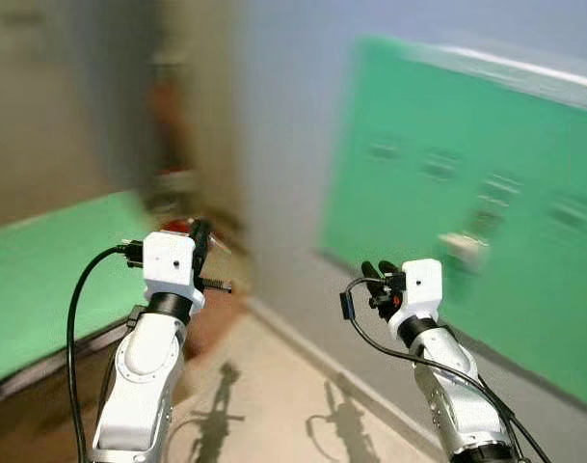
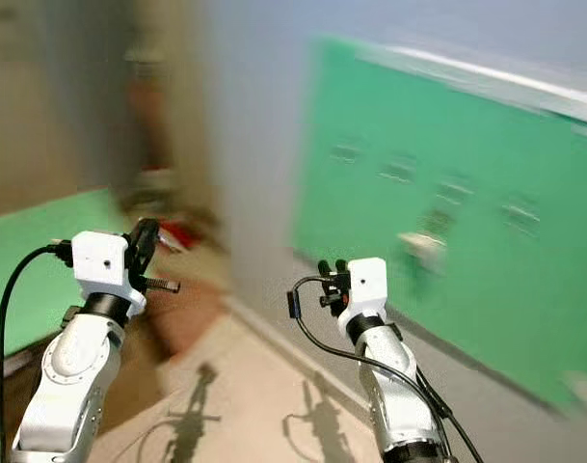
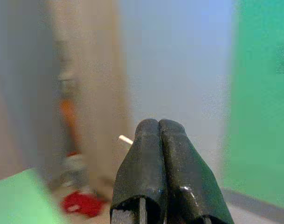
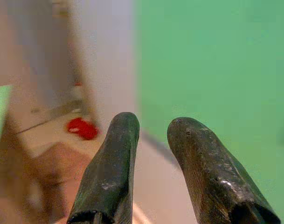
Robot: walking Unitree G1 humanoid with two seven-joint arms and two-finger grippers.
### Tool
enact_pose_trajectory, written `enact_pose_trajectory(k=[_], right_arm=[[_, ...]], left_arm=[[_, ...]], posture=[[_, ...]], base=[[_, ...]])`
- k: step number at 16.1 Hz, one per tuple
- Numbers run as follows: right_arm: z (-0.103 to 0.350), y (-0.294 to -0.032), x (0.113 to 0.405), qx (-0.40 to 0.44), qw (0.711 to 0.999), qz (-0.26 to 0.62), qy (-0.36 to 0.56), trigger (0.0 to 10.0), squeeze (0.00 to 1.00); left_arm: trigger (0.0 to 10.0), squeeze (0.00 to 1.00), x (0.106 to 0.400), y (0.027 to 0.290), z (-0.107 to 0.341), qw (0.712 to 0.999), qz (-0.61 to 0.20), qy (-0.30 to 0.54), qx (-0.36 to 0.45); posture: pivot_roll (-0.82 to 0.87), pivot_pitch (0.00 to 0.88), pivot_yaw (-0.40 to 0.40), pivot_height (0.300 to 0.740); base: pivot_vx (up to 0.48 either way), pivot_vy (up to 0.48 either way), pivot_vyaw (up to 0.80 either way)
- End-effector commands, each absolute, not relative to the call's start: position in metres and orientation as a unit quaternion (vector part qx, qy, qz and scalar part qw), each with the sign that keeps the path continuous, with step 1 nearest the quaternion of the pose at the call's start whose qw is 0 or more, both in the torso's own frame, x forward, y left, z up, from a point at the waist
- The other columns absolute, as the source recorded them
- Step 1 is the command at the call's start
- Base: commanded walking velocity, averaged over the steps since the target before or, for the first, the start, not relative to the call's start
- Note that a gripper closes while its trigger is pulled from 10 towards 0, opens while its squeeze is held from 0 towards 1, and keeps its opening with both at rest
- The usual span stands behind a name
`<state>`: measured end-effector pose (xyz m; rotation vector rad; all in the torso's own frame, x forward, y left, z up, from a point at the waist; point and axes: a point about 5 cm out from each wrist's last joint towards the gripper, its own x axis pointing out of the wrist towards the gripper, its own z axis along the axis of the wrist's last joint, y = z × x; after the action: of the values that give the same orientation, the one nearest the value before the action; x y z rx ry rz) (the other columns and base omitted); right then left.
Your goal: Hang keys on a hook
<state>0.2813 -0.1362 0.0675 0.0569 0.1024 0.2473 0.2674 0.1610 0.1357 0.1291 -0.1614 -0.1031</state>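
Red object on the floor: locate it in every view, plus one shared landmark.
Left eye view: red object behind the left gripper.
Right eye view: red object beside that gripper, toward the green wall panel.
Left wrist view: red object on the floor beyond the fingers.
Right wrist view: red object on the floor beyond the right gripper.
Shared landmark: the green wall panel.

Open floor (image 1: 283, 386) ahead, green panel (image 1: 486, 212) right, blurred, perhaps a doorway left

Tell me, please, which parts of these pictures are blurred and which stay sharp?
Left eye view: green wall panel and background smeared; both arms crisp, shadows on the beige floor. Left wrist view: shut left gripper sharp, room hazy. Right wrist view: open right gripper sharp, small red object soft.
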Motion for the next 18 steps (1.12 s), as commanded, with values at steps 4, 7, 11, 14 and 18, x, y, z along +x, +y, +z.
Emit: enact_pose_trajectory(k=[4, 7, 11, 14, 18], right_arm=[[0.070, -0.136, 0.282, 0.020, 0.992, 0.120, 0.041, 10.0, 0.00], [0.070, -0.136, 0.282, 0.019, 0.992, 0.119, 0.042, 10.0, 0.00], [0.068, -0.138, 0.280, 0.018, 0.992, 0.115, 0.048, 10.0, 0.00], [0.068, -0.137, 0.279, 0.019, 0.992, 0.116, 0.046, 10.0, 0.00], [0.073, -0.134, 0.277, -0.005, 0.992, 0.126, 0.026, 10.0, 0.00]], left_arm=[[0.0, 0.00, 0.268, 0.154, 0.134, 0.992, -0.082, -0.072, 0.065], [0.0, 0.00, 0.268, 0.153, 0.134, 0.991, -0.090, -0.071, 0.067], [0.0, 0.00, 0.267, 0.154, 0.133, 0.991, -0.094, -0.068, 0.069], [0.0, 0.00, 0.265, 0.155, 0.132, 0.989, -0.102, -0.066, 0.084], [0.0, 0.00, 0.262, 0.153, 0.143, 0.988, -0.101, -0.085, 0.075]], posture=[[0.00, 0.000, -0.002, 0.740], [0.00, 0.000, 0.001, 0.740], [-0.01, 0.000, 0.005, 0.740], [-0.01, 0.000, 0.005, 0.740], [0.00, 0.000, 0.004, 0.740]], base=[[0.000, 0.000, -0.75], [0.000, 0.000, -0.75], [0.000, 0.000, -0.73], [0.000, 0.000, -0.73], [0.000, 0.000, -0.30]])
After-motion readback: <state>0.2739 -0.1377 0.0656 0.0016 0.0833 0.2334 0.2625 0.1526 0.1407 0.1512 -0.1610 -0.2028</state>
